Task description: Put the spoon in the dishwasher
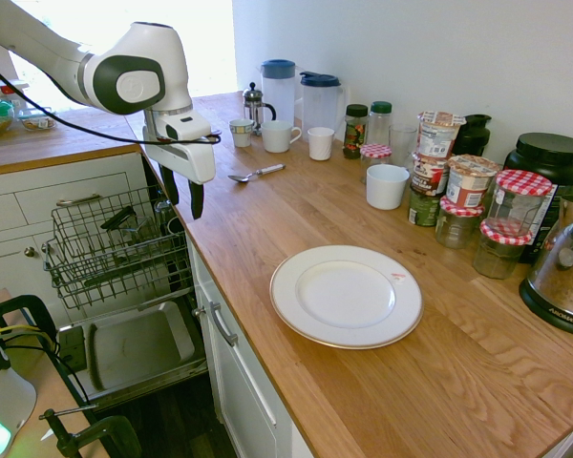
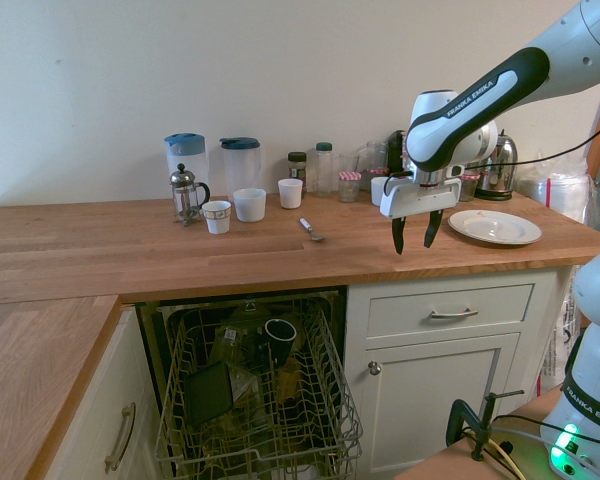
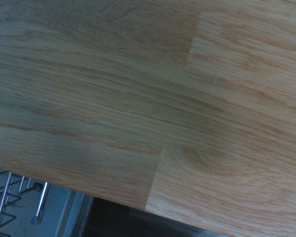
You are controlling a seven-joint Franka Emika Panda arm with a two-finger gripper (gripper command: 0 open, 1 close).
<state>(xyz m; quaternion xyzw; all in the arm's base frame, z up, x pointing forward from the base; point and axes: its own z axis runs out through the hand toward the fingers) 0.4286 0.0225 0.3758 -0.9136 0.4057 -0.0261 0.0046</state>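
One gripper (image 2: pixel 417 232) hangs above the front edge of the wooden bench (image 1: pixel 248 219), its two dark fingers spread wide with nothing between them. The spoon (image 1: pixel 257 173), slim-handled and silver, lies on the bench, near a white ribbed cup (image 1: pixel 320 143) and apart from the gripper. The dishwasher (image 2: pixel 250 390) stands open below the bench; its wire rack (image 1: pixel 115 243) is pulled out and holds a dark mug (image 2: pixel 280 341) and a dark rectangular item (image 2: pixel 208 391). Behind the spoon, toward the wall, stand two lidded pitchers (image 1: pixel 321 100), one beside the other, with a French press (image 1: pixel 256 108) near them. A white plate (image 1: pixel 347 296) with a thin rim line rests flat on the bench. Jars with red-checked lids (image 1: pixel 502 246) and a metal kettle (image 2: pixel 497 168) stand near the plate. The wrist view shows bare wood grain, the bench edge and a corner of the wire rack.
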